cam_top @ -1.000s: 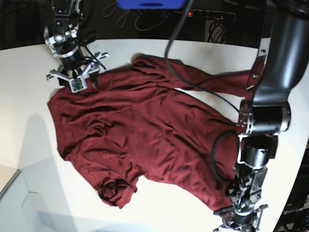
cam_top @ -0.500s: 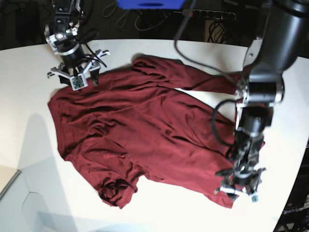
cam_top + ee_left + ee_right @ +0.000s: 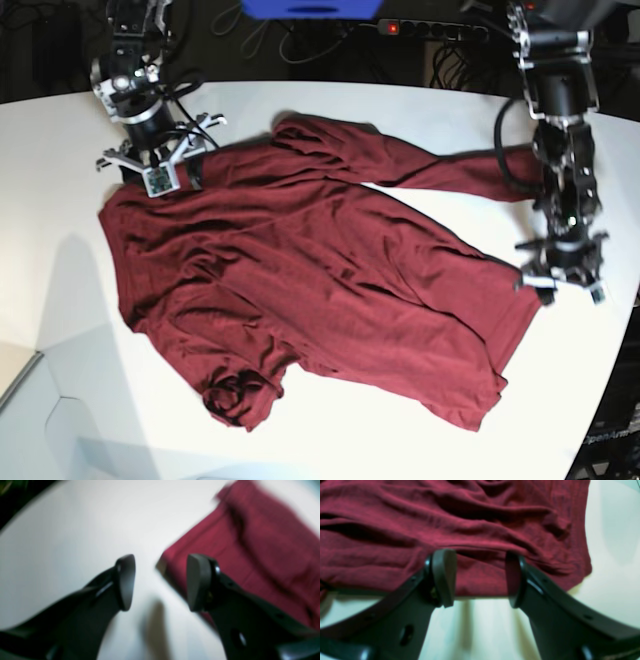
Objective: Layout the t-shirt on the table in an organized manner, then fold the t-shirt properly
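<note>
The dark maroon t-shirt point(image 3: 320, 270) lies spread and wrinkled across the white table point(image 3: 60, 300), one sleeve bunched at the front point(image 3: 240, 395). My left gripper point(image 3: 565, 283) hangs open and empty at the shirt's right hem. In the left wrist view its blurred fingers point(image 3: 160, 582) frame bare table, with a shirt corner point(image 3: 250, 542) just behind the right finger. My right gripper point(image 3: 158, 170) is open at the shirt's far left edge. The right wrist view shows that gripper point(image 3: 480, 580) straddling the fabric's edge point(image 3: 470, 517) without pinching it.
Dark items lie beyond the table's right edge at the front, and a blue object point(image 3: 315, 8) shows at the top centre of the base view. The table's curved edge runs close behind the left arm on the right point(image 3: 625, 330). A grey surface point(image 3: 30, 420) shows at the front left corner.
My left gripper opened, let go of the shirt's front right corner, and swung back to the right hem. The right gripper barely moved.
</note>
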